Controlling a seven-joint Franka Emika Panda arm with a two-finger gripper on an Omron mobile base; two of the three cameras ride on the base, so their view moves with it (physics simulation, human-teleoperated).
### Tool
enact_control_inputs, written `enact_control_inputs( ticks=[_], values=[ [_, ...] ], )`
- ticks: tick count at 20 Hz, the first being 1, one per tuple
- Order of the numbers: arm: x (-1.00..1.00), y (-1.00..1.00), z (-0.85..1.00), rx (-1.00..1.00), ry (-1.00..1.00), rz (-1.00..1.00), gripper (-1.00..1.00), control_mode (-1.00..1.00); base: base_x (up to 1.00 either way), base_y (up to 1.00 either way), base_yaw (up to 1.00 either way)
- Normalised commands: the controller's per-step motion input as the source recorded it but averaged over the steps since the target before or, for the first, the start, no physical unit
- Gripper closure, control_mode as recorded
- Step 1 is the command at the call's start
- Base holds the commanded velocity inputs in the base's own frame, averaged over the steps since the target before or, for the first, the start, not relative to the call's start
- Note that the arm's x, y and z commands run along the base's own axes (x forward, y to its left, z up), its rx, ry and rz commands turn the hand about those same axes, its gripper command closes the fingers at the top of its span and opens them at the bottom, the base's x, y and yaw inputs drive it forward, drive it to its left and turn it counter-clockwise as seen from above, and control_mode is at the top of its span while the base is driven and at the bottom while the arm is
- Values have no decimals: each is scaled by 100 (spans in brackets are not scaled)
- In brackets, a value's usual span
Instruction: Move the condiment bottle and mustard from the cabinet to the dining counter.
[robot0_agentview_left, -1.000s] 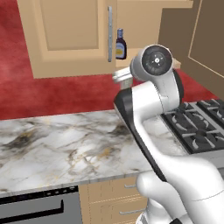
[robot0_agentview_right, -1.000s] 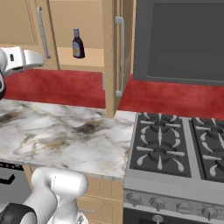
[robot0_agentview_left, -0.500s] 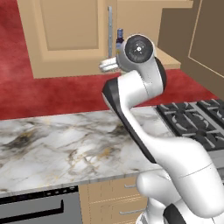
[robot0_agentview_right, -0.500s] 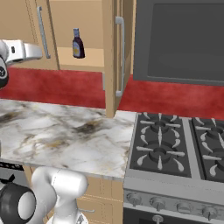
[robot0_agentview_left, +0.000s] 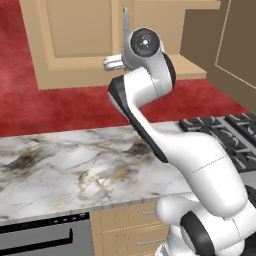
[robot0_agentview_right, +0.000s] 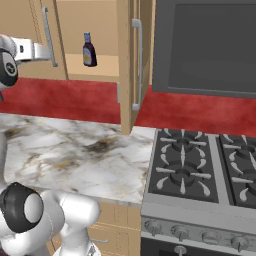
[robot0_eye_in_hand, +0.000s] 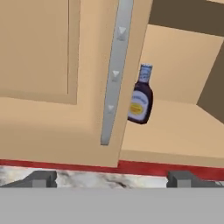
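Note:
The condiment bottle (robot0_agentview_right: 89, 50), dark with a pale cap, stands upright on the inner shelf of the cabinet (robot0_agentview_right: 100, 70), whose right door hangs open. In the hand view the condiment bottle (robot0_eye_in_hand: 141, 95) sits just right of the closed left door's silver handle (robot0_eye_in_hand: 114, 74). My gripper (robot0_eye_in_hand: 112, 178) is open, its tips wide apart with nothing between them. It is raised in front of the closed door, left of the bottle and well short of it. My gripper (robot0_agentview_right: 46, 52) points at that door. The mustard and the dining counter are out of view.
A marble counter (robot0_agentview_left: 60, 165) lies below the cabinet, with a black appliance (robot0_agentview_left: 45, 237) and tan drawers under it. A gas stove (robot0_agentview_right: 200, 165) stands to the right under a dark hood panel (robot0_agentview_right: 205, 45). The open door (robot0_agentview_right: 127, 65) juts out edge-on beside the bottle.
My arm has lifted and swung the hand up towards the cabinet. In the left base view it now hides the bottle. The bottle has not moved and the jaws stay open.

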Motion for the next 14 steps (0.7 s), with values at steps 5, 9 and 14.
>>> enact_control_inputs(
  ticks=[5,9,14],
  values=[
    [62,7,-4,0,0,0,-100,-100,0,0,0],
    [64,0,-3,0,0,0,-100,-100,0,0,0],
    [60,0,-1,0,0,0,-100,-100,0,0,0]
  ],
)
